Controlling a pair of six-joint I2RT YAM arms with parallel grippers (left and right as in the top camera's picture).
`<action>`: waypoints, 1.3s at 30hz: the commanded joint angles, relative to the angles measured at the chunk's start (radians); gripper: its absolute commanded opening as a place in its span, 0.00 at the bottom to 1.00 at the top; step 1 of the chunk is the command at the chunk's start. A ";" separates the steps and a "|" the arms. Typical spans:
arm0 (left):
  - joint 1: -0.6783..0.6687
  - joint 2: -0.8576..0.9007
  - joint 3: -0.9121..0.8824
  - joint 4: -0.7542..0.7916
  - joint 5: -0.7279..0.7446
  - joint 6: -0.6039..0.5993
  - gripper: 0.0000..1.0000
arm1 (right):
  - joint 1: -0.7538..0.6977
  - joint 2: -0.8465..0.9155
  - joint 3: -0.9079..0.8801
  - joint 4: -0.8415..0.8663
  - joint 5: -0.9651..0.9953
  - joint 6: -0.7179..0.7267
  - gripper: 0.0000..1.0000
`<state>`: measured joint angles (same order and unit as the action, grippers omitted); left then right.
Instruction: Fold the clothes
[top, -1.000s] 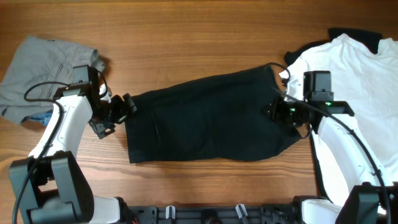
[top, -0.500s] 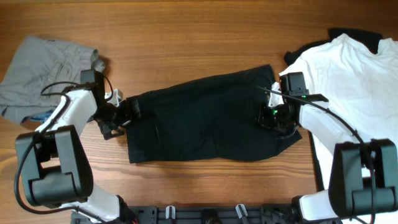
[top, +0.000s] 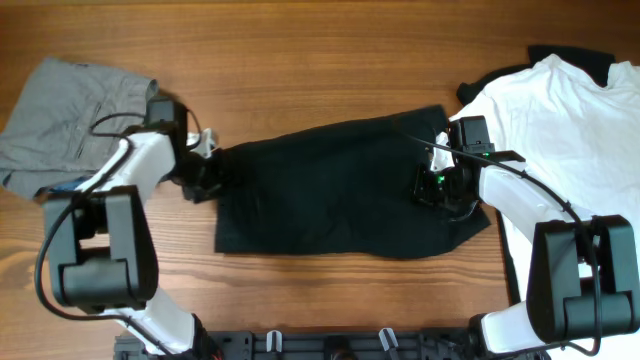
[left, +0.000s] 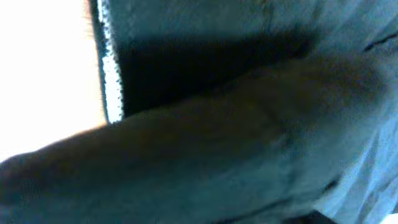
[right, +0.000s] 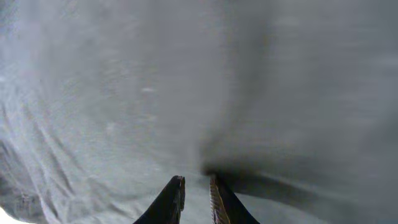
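Observation:
The black T-shirt (top: 340, 195) lies folded into a wide band across the middle of the table. My left gripper (top: 205, 172) sits at its left edge. Dark cloth (left: 249, 124) with a pale stitched hem (left: 112, 74) fills the left wrist view and hides the fingers. My right gripper (top: 432, 188) rests on the shirt's right part. In the right wrist view its fingers (right: 197, 182) stand narrow, still slightly open at the cloth (right: 124, 93), and a raised crease runs off from the tips. The white T-shirt (top: 570, 130) lies flat at the right. The grey trousers (top: 60, 120) are bunched at the left.
A second dark garment (top: 575, 60) peeks out from under the white T-shirt at the back right. A bit of blue (top: 65, 187) shows under the trousers. Bare wood (top: 320, 60) runs along the back of the table and along its front edge.
My left gripper has moved back and right onto the black shirt's left edge, which has shifted right. My right gripper came down onto the shirt and has since held still.

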<state>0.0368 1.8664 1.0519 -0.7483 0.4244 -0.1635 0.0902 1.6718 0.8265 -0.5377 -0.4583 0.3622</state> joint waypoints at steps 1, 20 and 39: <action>-0.083 0.156 -0.085 0.027 -0.036 0.026 0.27 | 0.003 0.007 -0.004 0.002 0.012 0.007 0.18; 0.132 -0.169 0.310 -0.521 -0.127 0.003 0.04 | -0.021 -0.153 0.047 -0.087 0.010 0.005 0.13; -0.145 -0.111 0.661 -0.581 -0.198 -0.092 0.04 | -0.021 -0.283 0.047 -0.060 0.006 0.031 0.17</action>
<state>-0.0410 1.7081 1.7077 -1.3483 0.2276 -0.1986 0.0731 1.4014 0.8528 -0.5972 -0.4587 0.3817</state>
